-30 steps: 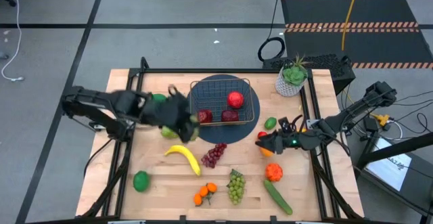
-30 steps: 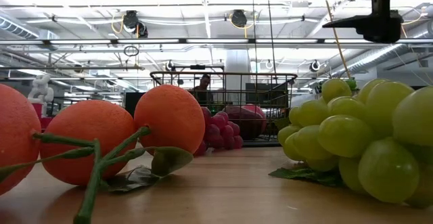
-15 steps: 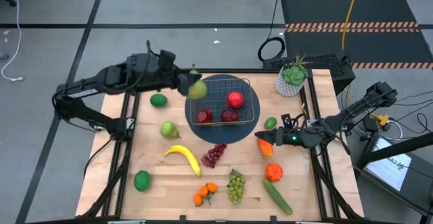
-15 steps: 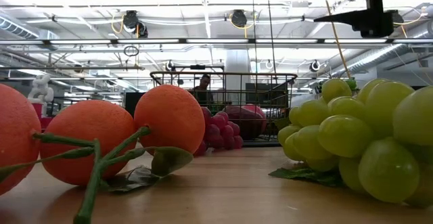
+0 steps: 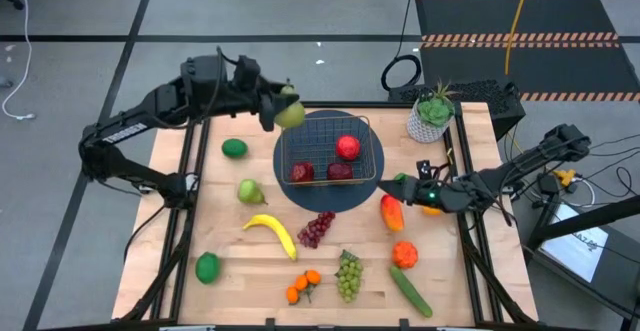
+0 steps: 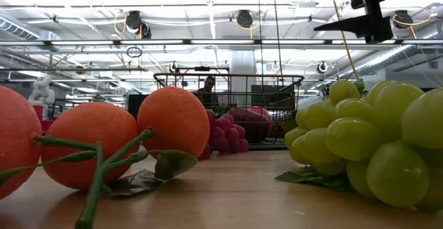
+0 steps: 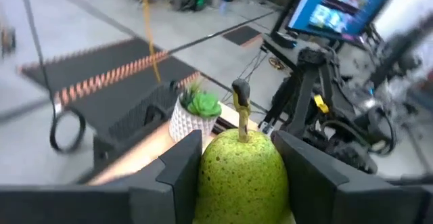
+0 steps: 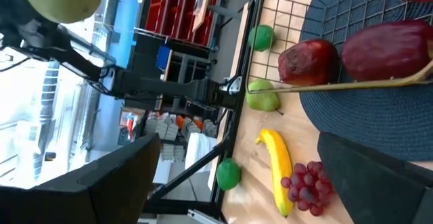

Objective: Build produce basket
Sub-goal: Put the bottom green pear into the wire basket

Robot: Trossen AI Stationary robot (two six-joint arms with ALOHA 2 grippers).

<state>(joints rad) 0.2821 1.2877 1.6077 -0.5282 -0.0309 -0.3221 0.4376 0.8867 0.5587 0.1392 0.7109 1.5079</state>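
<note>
My left gripper (image 5: 280, 111) is shut on a green pear (image 5: 292, 116), high over the far left corner of the wire basket (image 5: 372, 163). The basket stands on a round dark mat (image 5: 345, 199) and holds a red apple (image 5: 347, 148) and two dark red pieces (image 5: 302, 172). My right gripper (image 5: 398, 186) hovers open at the basket's right, beside a lime (image 5: 400, 180) and above a mango (image 5: 392, 213). A second pear (image 5: 249, 190), banana (image 5: 272, 233) and purple grapes (image 5: 317, 228) lie on the table. My left gripper pinches the pear's wide body (image 7: 242, 180) between its two fingers (image 7: 181, 173), one on each side. The fingers come nearly level from the table's left. The pear sits upright with its stem (image 7: 240, 105) up, lifted clear of table and basket.
A potted plant (image 5: 432, 114) stands at the far right corner. A lime (image 5: 234, 148) lies left of the basket, another lime (image 5: 207, 267) near the front left. Oranges (image 5: 303, 286), green grapes (image 5: 348, 275), an orange pepper (image 5: 404, 254) and a cucumber (image 5: 410, 291) lie along the near edge.
My left gripper has risen further from above the basket's near left corner and swung toward the far edge, carrying the pear up clear. My right gripper has rolled and drawn slightly toward the far edge, uncovering the mango; it stays open.
</note>
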